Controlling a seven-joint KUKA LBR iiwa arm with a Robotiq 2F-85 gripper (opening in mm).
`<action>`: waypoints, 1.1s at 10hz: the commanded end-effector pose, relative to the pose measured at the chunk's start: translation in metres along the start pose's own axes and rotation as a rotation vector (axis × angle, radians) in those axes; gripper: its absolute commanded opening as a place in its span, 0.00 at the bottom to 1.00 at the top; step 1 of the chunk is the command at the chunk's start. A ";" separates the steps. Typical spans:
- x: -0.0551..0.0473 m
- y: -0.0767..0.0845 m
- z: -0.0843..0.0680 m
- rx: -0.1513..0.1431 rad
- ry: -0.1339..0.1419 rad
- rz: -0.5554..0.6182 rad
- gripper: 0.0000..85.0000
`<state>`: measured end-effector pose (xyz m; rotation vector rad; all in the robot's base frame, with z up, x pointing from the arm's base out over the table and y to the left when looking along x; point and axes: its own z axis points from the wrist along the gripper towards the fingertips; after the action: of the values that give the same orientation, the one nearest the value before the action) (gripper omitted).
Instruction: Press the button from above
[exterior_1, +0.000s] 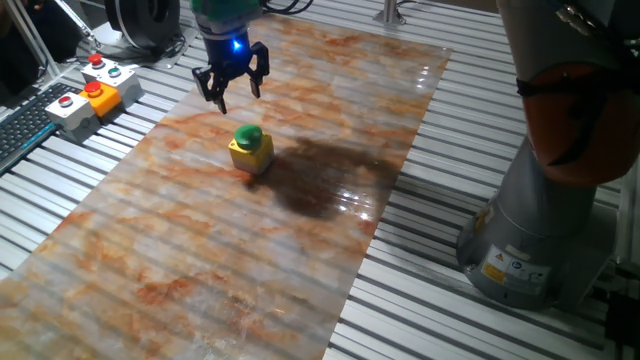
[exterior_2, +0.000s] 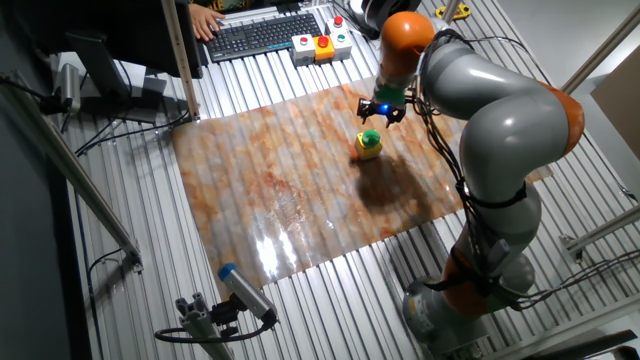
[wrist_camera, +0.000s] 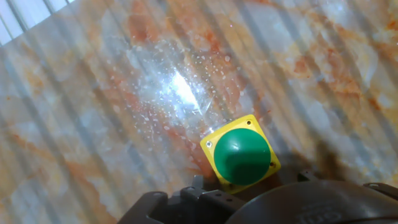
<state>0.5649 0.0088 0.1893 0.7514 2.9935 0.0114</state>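
Right now the gripper (exterior_1: 232, 88) hangs above the marbled mat (exterior_1: 200, 250), up and a little to the far side of the button (exterior_1: 248, 135), with clear air between the two. Its dark fingers (exterior_1: 216, 90) splay outward with a visible gap between the tips, so it is released and carries nothing. The button, a green dome, sits on its yellow box (exterior_1: 252, 153) toward the far half of the mat, standing upright, well apart from the cluster of grey and orange control boxes (exterior_1: 88, 95) off the mat's edge. In the hand view the green dome (wrist_camera: 242, 155) shows low and right of centre, partly crowded by the hand's own dark body at the bottom edge, which suggests the hand is not yet squarely over it. To do this step well, I would first slide the hand sideways until the dome sits centred along the fingers' axis, then come straight down. A splayed pair of fingers could straddle the dome and miss it, so bringing them together, or aiming one fingertip at the crown, seems wise. The box looks light and unfixed; an off-centre push might tip or skid it, so a slow vertical press is the safer course.
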 end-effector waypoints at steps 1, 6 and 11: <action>0.000 0.000 0.000 -0.002 0.001 -0.001 0.80; -0.007 0.016 0.026 -0.008 -0.002 0.019 0.80; -0.005 0.029 0.060 -0.012 -0.013 0.040 0.80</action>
<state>0.5865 0.0318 0.1303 0.8065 2.9634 0.0253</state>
